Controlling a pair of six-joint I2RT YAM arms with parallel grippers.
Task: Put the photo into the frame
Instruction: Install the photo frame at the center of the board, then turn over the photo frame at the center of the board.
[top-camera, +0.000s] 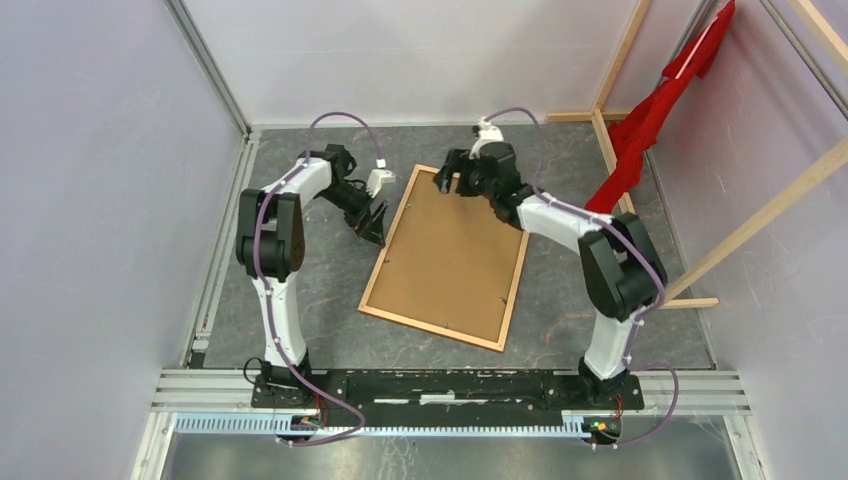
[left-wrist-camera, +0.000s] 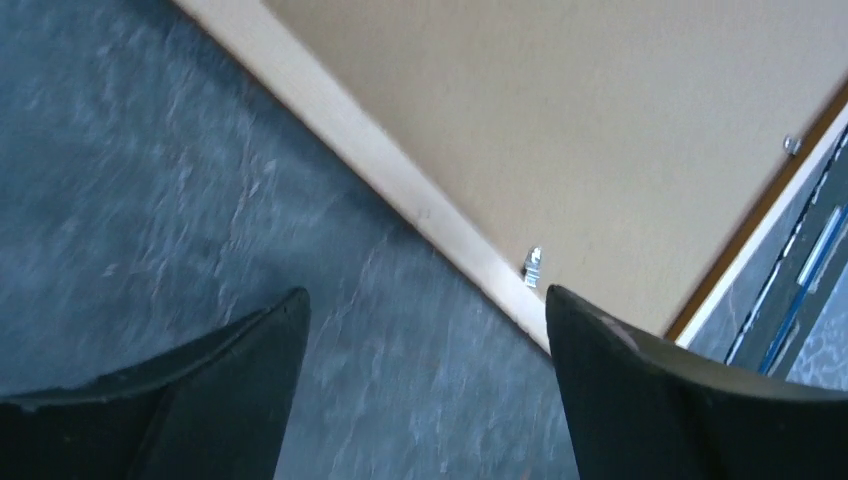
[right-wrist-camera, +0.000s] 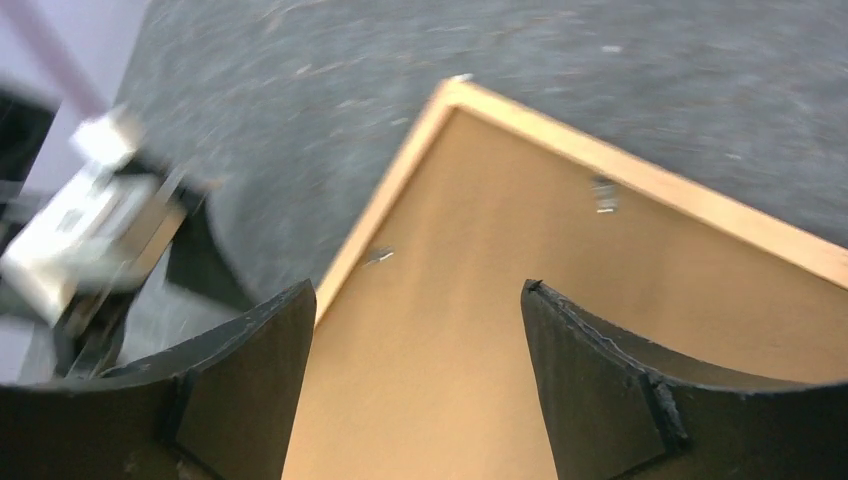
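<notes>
The frame (top-camera: 372, 285) of thin orange-brown wood lies flat on the dark table, back side up, with a plain brown backing board (top-camera: 450, 255) filling it. The photo is hidden. My left gripper (top-camera: 376, 228) stands open just outside the frame's left rim (left-wrist-camera: 380, 160). Only table shows between its fingers (left-wrist-camera: 425, 292), and a small metal tab (left-wrist-camera: 532, 265) sits by the right fingertip. My right gripper (top-camera: 447, 180) hovers open over the frame's far corner. In the right wrist view its jaws (right-wrist-camera: 418, 285) are empty, with the backing board (right-wrist-camera: 480, 300) below them and the rim (right-wrist-camera: 650, 180) beyond.
A red cloth (top-camera: 665, 110) hangs on pale wooden beams (top-camera: 760, 215) at the far right. Enclosure walls close in the left, back and right sides. A metal rail (top-camera: 450, 385) holding the arm bases runs along the near edge.
</notes>
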